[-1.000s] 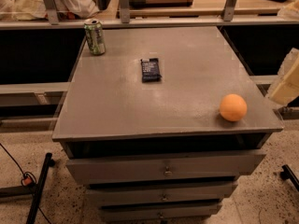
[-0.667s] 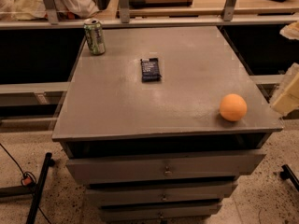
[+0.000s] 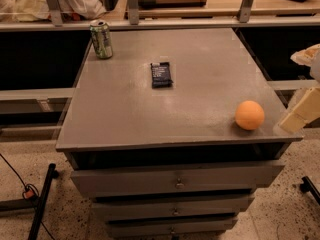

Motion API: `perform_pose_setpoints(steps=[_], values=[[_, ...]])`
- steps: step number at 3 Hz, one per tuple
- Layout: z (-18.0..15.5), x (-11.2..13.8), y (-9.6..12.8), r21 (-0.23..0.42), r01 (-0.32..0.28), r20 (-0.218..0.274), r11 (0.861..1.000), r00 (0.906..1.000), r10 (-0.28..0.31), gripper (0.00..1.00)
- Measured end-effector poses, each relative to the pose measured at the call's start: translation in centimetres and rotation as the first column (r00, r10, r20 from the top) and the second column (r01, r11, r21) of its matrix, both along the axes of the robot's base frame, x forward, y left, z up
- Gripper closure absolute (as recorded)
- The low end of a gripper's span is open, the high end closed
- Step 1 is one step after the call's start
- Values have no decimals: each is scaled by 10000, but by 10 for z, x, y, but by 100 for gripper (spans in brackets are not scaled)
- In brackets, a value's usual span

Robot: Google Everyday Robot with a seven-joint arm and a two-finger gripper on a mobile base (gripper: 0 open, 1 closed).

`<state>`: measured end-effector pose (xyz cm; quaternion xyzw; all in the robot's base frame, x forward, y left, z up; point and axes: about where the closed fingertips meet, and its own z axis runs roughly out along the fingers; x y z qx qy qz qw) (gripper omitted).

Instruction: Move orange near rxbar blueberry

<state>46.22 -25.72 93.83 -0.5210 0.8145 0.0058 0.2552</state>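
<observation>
Orange [image 3: 249, 115] lies near the table's [image 3: 200, 79] front edge, just beside the gripper [image 3: 300, 113], which is open.

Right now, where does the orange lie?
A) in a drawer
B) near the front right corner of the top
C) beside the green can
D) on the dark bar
B: the orange sits near the front right corner of the cabinet top, apart from the rxbar blueberry, with the pincer just beyond the right edge.
</observation>
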Motion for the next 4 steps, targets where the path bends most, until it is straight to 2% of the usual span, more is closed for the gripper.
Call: perform_pose_setpoints(steps=[3, 4], values=[[-65, 16, 14, 759, 205, -991, 9969, 9950, -129, 0], [-82, 20, 25, 1139, 94, -1043, 9934, 9945, 26, 0]])
